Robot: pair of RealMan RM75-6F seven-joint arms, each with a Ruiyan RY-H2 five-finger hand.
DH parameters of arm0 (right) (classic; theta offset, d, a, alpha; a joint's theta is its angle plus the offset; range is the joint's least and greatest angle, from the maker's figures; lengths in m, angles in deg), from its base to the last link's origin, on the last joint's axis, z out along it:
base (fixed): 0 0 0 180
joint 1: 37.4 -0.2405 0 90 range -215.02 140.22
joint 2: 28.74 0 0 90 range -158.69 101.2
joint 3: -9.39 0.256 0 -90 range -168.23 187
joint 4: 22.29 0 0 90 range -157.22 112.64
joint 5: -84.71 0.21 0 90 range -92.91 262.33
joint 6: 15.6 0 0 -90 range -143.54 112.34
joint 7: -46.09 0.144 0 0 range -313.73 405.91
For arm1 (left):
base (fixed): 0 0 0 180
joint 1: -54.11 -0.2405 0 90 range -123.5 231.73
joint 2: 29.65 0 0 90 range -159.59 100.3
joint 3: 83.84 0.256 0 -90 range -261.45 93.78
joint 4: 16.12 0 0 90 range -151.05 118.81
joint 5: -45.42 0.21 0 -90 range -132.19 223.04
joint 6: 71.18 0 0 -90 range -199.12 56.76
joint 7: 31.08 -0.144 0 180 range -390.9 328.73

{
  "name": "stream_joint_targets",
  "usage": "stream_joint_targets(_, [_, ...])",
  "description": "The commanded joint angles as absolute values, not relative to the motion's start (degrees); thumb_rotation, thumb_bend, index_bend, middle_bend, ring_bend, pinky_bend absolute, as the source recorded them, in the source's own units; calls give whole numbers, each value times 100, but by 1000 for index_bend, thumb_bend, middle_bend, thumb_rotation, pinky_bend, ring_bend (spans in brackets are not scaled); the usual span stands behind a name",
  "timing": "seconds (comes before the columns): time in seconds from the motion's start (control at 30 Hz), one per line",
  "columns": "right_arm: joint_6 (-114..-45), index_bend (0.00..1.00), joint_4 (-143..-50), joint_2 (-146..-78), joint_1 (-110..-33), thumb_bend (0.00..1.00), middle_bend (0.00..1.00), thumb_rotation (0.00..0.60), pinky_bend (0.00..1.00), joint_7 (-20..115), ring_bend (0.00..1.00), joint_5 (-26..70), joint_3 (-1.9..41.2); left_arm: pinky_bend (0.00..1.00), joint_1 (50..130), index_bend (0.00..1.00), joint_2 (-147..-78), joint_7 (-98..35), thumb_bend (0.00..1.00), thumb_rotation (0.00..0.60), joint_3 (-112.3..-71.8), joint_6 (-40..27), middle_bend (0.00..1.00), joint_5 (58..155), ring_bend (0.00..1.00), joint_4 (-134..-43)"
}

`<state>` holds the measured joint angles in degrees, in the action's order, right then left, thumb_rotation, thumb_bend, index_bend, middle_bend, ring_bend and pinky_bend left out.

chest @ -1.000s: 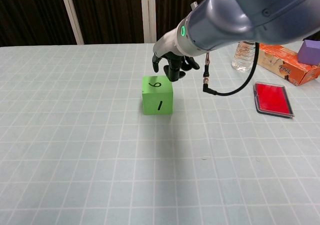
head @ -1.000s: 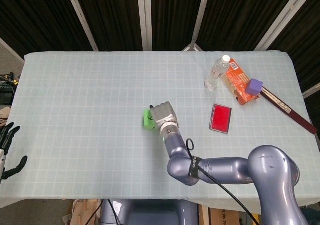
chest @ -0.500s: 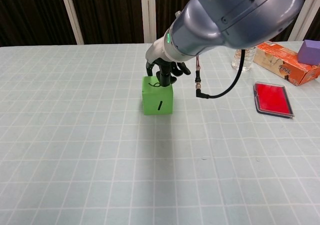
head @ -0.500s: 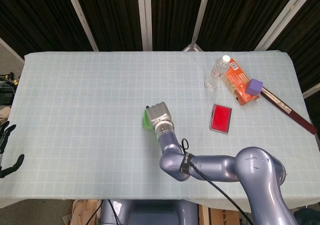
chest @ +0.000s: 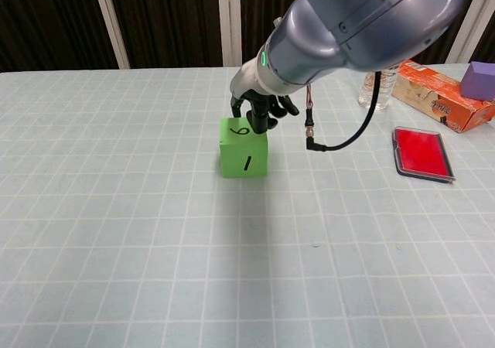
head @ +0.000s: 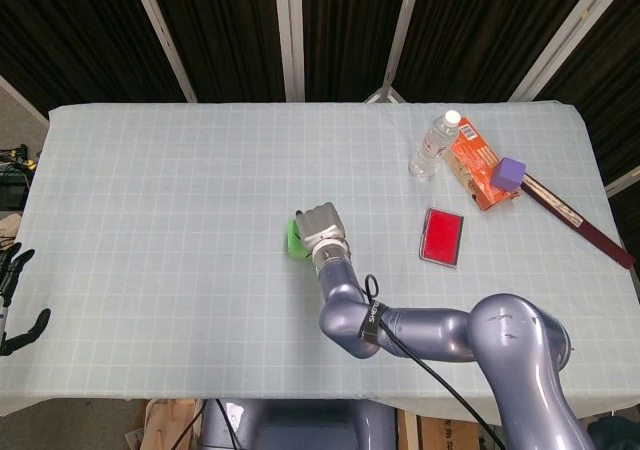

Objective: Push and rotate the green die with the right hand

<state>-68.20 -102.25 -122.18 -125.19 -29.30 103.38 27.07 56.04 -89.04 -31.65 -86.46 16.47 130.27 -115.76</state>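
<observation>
The green die [chest: 244, 155] stands on the table near its middle, with a "1" on the front face and a "6" on top. My right hand [chest: 261, 107] hangs over its back right corner, fingers pointing down. One fingertip [chest: 254, 125] touches the top face near the far edge. The hand holds nothing. In the head view the right hand [head: 320, 228] covers most of the die [head: 292, 240], leaving a green strip at its left. My left hand [head: 14, 305] shows at the lower left edge, off the table, fingers apart and empty.
A red flat case [chest: 421, 152] lies to the right of the die. Further back right are a water bottle [head: 432, 146], an orange box [head: 477, 162] with a purple cube [head: 508, 174] on it, and a dark red stick [head: 578, 220]. A black cable [chest: 340, 141] loops from the right wrist.
The right hand lowered a little over the back of the die, and a fingertip came down on the top face. The die stays in about the same spot.
</observation>
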Motion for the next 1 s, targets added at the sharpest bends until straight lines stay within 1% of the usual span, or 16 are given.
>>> stream_joint_targets(0.03, [-6801, 168, -10230, -12199, -12507, 903, 848, 600, 709, -2947, 816, 10369, 2693, 41, 5603, 103, -8903, -3167, 431, 600, -8643, 1650, 0, 13035, 0, -11576])
stream_joint_targets(0.67, [-6749, 168, -10534, -11907, -12412, 904, 848, 600, 709, -2945, 816, 10557, 2610, 42, 5592, 103, -8929, -3240, 431, 600, -8625, 1673, 0, 13067, 0, -11590])
stream_joint_targets(1.0, [-6652, 171, -10798, -11614, -12277, 904, 848, 600, 709, -2971, 816, 10672, 2470, 41, 5590, 103, -8940, -3270, 431, 600, -8618, 1683, 0, 13088, 0, -11593])
